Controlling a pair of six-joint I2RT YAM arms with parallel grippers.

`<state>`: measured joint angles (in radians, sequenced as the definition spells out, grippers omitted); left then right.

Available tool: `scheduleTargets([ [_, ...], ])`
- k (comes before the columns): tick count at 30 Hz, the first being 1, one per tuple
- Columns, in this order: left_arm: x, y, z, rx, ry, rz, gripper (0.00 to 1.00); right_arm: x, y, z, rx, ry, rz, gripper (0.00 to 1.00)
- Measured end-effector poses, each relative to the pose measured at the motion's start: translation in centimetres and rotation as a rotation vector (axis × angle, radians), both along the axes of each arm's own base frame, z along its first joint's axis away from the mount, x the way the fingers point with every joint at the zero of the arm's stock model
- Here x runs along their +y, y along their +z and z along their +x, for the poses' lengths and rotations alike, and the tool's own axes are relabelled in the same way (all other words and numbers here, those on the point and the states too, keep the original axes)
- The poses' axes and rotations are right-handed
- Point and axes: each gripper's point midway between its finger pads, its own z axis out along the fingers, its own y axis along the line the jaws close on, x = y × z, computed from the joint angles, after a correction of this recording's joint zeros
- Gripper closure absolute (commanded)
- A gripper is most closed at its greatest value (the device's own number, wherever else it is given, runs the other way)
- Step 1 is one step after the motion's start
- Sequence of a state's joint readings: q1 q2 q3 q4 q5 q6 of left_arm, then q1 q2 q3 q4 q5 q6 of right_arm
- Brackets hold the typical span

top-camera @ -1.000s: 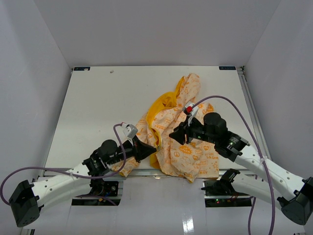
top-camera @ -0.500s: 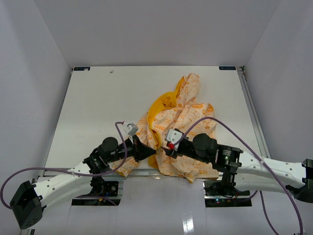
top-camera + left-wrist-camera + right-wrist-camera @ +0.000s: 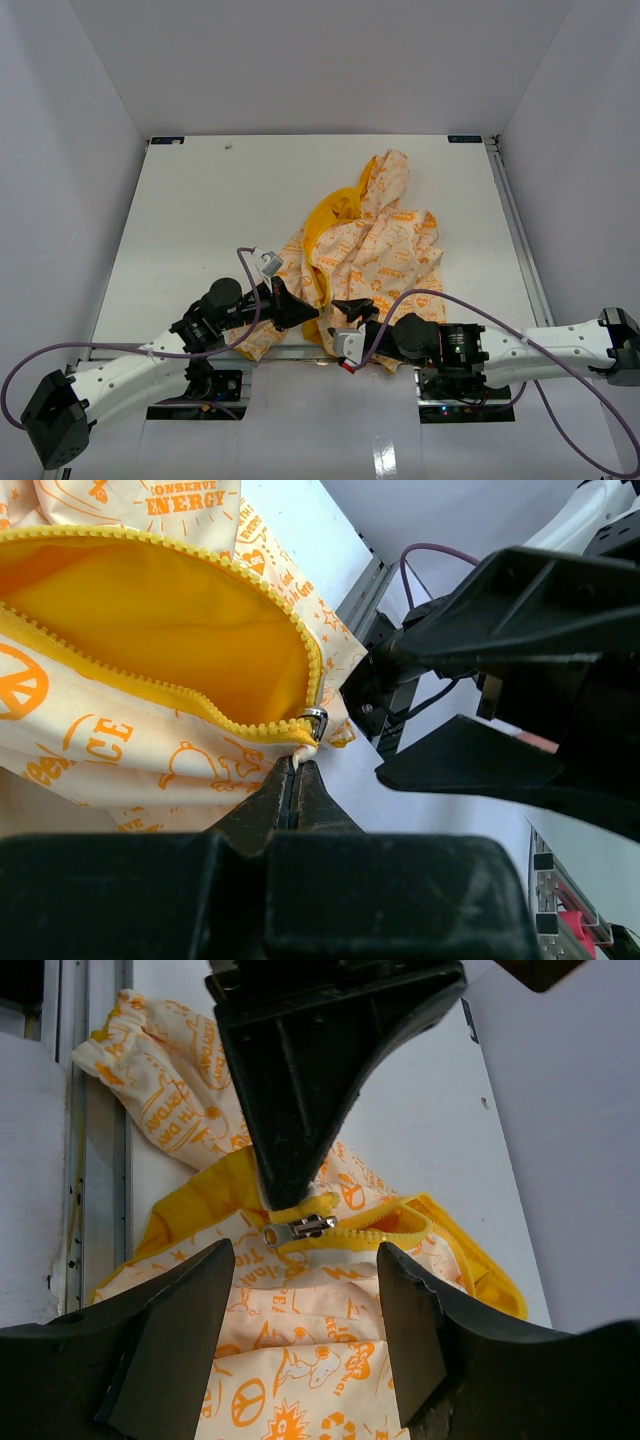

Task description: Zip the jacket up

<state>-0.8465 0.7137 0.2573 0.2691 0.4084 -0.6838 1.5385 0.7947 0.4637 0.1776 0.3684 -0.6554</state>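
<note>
Lying crumpled on the white table (image 3: 200, 200), the jacket (image 3: 385, 235) fills the lower middle of the overhead view. Its near hem reaches the table's bottom edge, and its yellow lining (image 3: 325, 215) shows at the left of the heap. The left jaws are clenched on the jacket's cream fabric at the bottom end of the yellow zipper (image 3: 170, 695), just below the metal slider (image 3: 314, 718). The right jaws are released and stand wide apart. In the right wrist view the slider (image 3: 300, 1228) appears between them, untouched. Both arms meet at the jacket's near edge, at the lower centre of the overhead view.
</note>
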Motion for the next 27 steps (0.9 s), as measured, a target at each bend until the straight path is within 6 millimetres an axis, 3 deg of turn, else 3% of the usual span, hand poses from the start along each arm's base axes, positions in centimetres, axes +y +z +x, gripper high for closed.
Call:
scheduleTargets([
  [10, -0.1, 0.0, -0.2, 0.014, -0.017, -0.003, 1.00, 0.9, -1.1, -1.0, -0.126, 0.015, -0.055, 0.41],
  [21, -0.2, 0.2, -0.3, 0.021, -0.023, -0.010, 1.00, 1.3, -1.6, -1.2, -0.154, 0.019, -0.053, 0.52],
  [27, -0.3, 0.4, -0.5, 0.020, -0.035, -0.020, 1.00, 1.6, -2.2, -1.3, -0.159, 0.021, -0.067, 0.53],
])
